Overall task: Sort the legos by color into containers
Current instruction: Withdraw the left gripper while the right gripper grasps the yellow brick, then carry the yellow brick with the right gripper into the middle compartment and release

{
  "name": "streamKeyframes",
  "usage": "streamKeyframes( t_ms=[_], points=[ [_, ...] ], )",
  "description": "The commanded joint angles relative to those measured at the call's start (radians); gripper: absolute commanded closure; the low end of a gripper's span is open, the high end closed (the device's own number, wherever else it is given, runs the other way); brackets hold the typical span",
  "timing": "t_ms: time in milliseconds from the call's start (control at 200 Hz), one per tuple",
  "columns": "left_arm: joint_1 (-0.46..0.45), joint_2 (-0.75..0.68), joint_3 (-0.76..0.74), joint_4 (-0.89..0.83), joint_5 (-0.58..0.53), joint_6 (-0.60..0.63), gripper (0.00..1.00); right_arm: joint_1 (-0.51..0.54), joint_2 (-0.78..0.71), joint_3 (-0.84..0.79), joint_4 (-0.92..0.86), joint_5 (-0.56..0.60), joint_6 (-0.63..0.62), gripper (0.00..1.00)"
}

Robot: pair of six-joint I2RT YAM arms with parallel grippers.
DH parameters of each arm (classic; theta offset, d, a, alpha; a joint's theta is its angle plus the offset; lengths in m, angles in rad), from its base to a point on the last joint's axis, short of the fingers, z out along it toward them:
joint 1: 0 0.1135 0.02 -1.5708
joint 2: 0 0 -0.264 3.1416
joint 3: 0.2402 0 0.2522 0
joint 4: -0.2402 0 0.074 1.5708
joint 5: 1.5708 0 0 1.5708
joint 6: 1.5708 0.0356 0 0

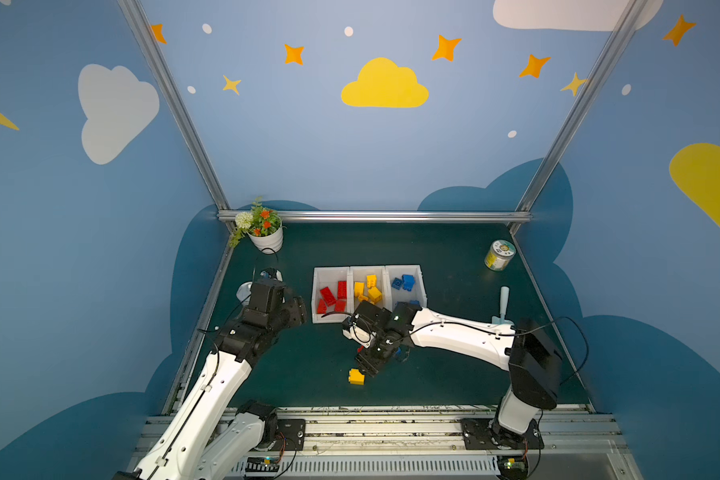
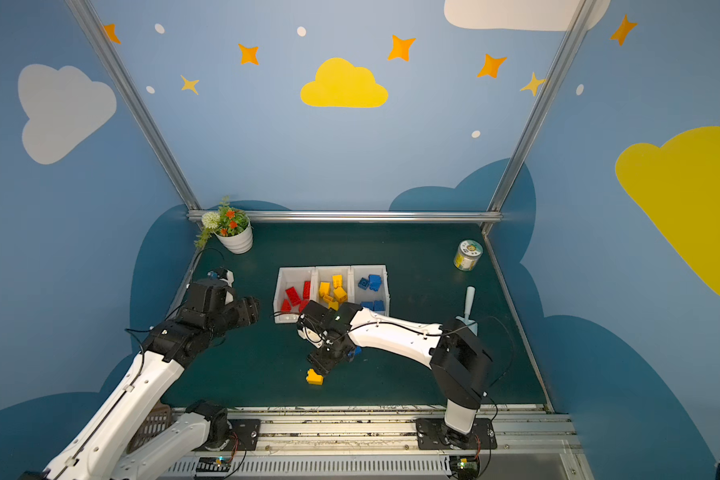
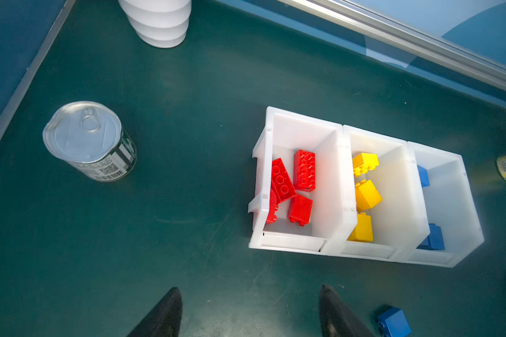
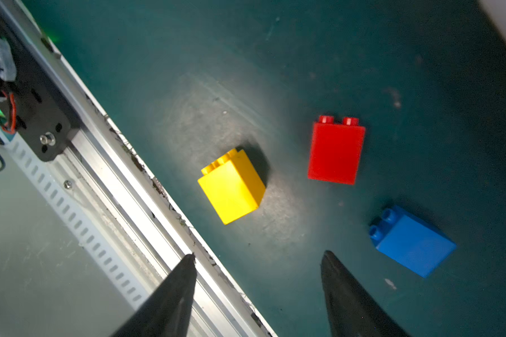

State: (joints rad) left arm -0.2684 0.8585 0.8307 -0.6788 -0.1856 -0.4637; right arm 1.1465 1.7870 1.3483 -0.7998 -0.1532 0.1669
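Observation:
Three white bins stand in a row mid-table: the red bin, the yellow bin and the blue bin, each with several bricks of its colour. Three loose bricks lie on the green mat nearer the front: yellow, red and blue. My right gripper hovers over them, open and empty, closest to the yellow brick. My left gripper hangs open and empty to the left of the red bin, above bare mat. The loose blue brick shows beside its finger.
A tin can stands left of the bins. A white flower pot sits at the back left, a jar at the back right, a pale-handled tool at the right. The metal front rail runs close to the yellow brick.

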Motion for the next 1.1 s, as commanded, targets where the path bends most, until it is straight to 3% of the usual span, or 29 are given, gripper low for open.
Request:
streamKeyframes(
  t_ms=[0,400,586,791,946,1096],
  points=[
    [0.005,-0.043,-0.046,-0.049,-0.009,-0.058,0.26,0.029,0.058,0.051,-0.04,-0.024,-0.096,0.32],
    [0.008,-0.151,-0.119,-0.113,-0.015,-0.102,0.26,0.078,0.209,0.132,-0.053,0.036,-0.136,0.34],
    [0.007,-0.152,-0.12,-0.111,-0.009,-0.107,0.26,0.082,0.238,0.128,-0.04,0.055,-0.127,0.47],
    [0.008,-0.142,-0.124,-0.107,-0.006,-0.111,0.26,0.067,0.216,0.112,-0.031,0.078,-0.117,0.75],
    [0.009,-0.145,-0.125,-0.105,0.007,-0.109,0.26,-0.019,0.143,0.136,-0.071,0.022,-0.136,0.81],
    [0.008,-0.15,-0.139,-0.087,0.06,-0.107,0.26,-0.116,0.083,0.236,-0.113,0.055,-0.17,0.8]
  ],
)
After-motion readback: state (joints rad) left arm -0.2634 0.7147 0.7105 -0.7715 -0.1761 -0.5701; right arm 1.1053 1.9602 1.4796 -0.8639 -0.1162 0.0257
